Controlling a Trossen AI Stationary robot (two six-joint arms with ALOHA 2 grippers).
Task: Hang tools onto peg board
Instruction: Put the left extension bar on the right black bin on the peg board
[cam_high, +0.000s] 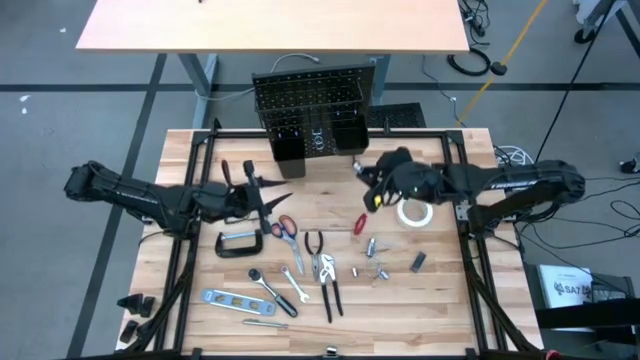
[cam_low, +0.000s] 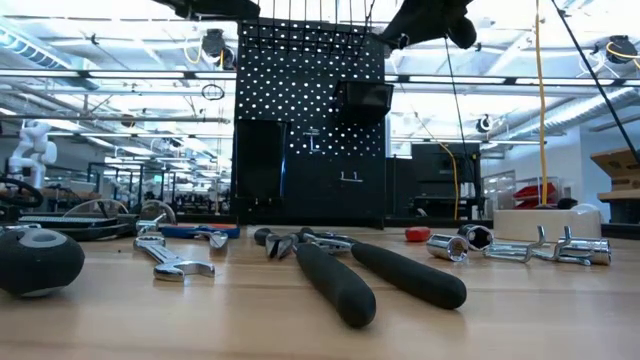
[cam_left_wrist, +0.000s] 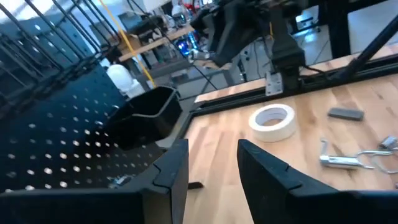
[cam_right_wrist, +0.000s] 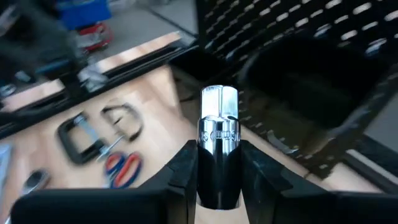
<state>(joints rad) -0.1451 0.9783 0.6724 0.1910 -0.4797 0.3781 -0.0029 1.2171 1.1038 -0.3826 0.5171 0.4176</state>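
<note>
The peg board (cam_high: 310, 105) stands upright at the table's far edge, with black bins (cam_high: 345, 135) hung on its face. Tools lie flat on the tabletop: a C-clamp (cam_high: 240, 243), red-handled scissors (cam_high: 283, 228), pliers (cam_high: 315, 245), a level (cam_high: 232, 299), a ratchet wrench (cam_high: 265, 285), a red screwdriver (cam_high: 360, 223) and a white tape roll (cam_high: 414, 212). My right gripper (cam_right_wrist: 217, 152) hangs above the table near the bins, shut on a chrome socket (cam_right_wrist: 219, 124). My left gripper (cam_left_wrist: 211, 168) is raised left of the board, open, with nothing between its fingers. My right gripper pinches the socket's lower half (cam_right_wrist: 217, 177) between its two fingers (cam_right_wrist: 186, 165). The socket lies along the fingers, and its faceted end (cam_right_wrist: 219, 99) sticks out past the fingertips toward the bins. The fingers come from the table's right, slanting slightly down. The socket is lifted clear of the table.
Small metal bits (cam_high: 375, 268) and a dark block (cam_high: 419, 261) lie on the table's right half. A black frame rail (cam_high: 470, 230) runs along the table's sides. Bare wood lies between the bins and the tools.
</note>
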